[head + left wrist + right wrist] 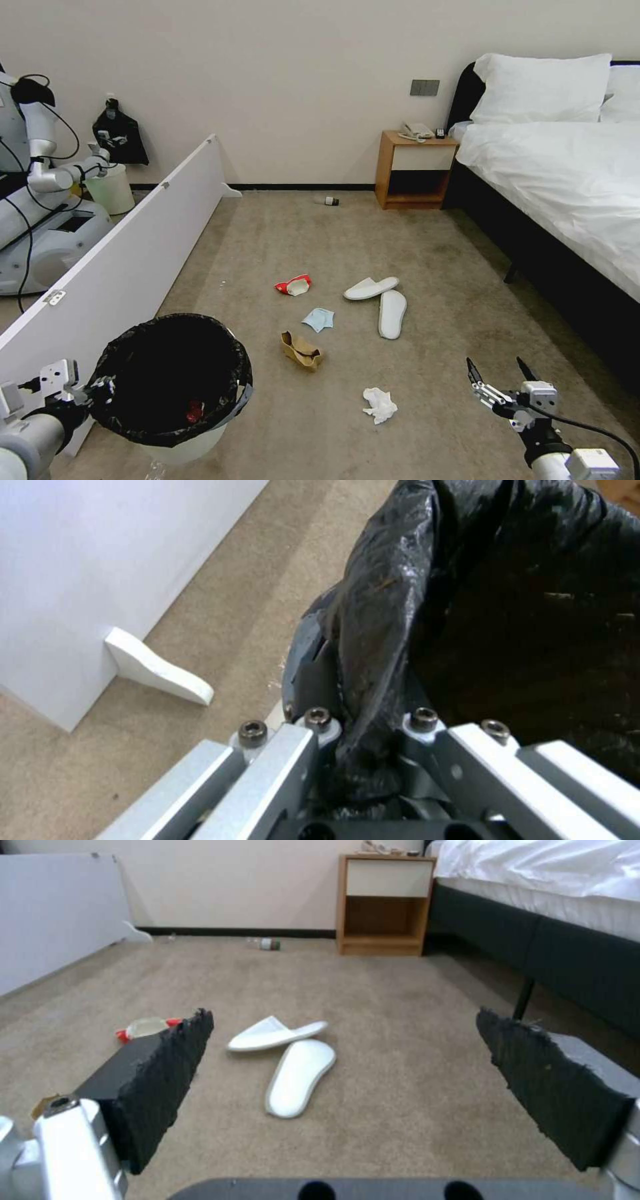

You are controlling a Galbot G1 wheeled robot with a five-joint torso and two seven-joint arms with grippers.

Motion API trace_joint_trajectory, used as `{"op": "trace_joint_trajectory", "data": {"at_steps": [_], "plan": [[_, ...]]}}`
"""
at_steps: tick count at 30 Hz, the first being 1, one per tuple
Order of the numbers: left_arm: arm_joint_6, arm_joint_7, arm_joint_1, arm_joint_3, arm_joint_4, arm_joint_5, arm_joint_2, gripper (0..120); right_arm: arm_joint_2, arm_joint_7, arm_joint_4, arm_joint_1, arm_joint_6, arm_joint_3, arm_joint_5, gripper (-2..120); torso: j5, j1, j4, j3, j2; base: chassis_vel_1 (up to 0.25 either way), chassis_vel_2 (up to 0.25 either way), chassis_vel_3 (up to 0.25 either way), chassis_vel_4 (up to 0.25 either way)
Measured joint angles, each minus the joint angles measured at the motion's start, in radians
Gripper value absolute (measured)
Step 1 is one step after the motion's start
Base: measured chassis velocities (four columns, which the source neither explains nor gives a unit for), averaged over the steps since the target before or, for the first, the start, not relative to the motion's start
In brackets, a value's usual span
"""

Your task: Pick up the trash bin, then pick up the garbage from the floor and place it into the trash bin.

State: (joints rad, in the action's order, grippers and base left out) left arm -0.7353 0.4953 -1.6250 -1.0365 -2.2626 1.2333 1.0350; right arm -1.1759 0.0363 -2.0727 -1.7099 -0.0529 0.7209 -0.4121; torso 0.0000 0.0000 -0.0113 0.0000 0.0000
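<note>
Left claw pinches round trash bin's crinkled black liner.

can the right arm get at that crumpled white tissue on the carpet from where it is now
Probably yes. The right end effector is open and holds nothing, and bare floor lies between it and the tissue. The left end effector holds the trash bin.

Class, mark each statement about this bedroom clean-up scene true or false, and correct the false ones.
1. The left gripper is clamped on the trash bin rim. True.
2. The right gripper holds a slipper. False: it is open and empty, above the floor.
3. Two white slippers lie touching on the carpet. True.
4. The crumpled tissue is inside the bin. False: it lies on the carpet.
5. The small bottle stands on the nightstand. False: it lies on the floor near the wall.
</note>
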Motion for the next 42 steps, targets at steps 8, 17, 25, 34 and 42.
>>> {"op": "trace_joint_trajectory", "data": {"at_steps": [8,17,25,34,42], "plan": [[0.000,0.000,0.000,0.000,-0.001,0.002,0.001,4,0.003,-0.004,0.000,0.001,0.000,0.001,-0.005,100,0.0000,0.000,0.0001,0.000,0.000,0.000,0.000,0.000,0.000],[0.000,0.000,0.001,0.002,-0.005,0.002,0.003,4,0.007,-0.009,0.001,0.001,-0.001,0.004,-0.014,100,0.0000,0.000,0.0001,0.000,0.000,-0.011,0.008,0.008,-0.008],[0.000,0.000,-0.001,0.004,-0.008,0.002,0.005,4,0.005,-0.013,0.002,0.002,-0.002,0.002,-0.017,100,0.0000,0.000,0.0000,0.000,0.000,-0.032,0.029,0.028,-0.020],[0.000,0.000,-0.002,0.004,-0.009,0.002,0.006,4,0.006,-0.015,0.003,0.001,-0.003,0.003,-0.024,100,0.0000,0.000,0.0000,0.000,0.000,-0.051,0.062,0.060,-0.064],[0.000,0.000,-0.003,0.005,-0.009,0.002,0.006,4,0.008,-0.016,0.004,0.003,-0.003,0.003,-0.030,100,-0.0001,0.000,0.0000,0.000,0.000,-0.075,0.082,0.073,-0.063]]}}
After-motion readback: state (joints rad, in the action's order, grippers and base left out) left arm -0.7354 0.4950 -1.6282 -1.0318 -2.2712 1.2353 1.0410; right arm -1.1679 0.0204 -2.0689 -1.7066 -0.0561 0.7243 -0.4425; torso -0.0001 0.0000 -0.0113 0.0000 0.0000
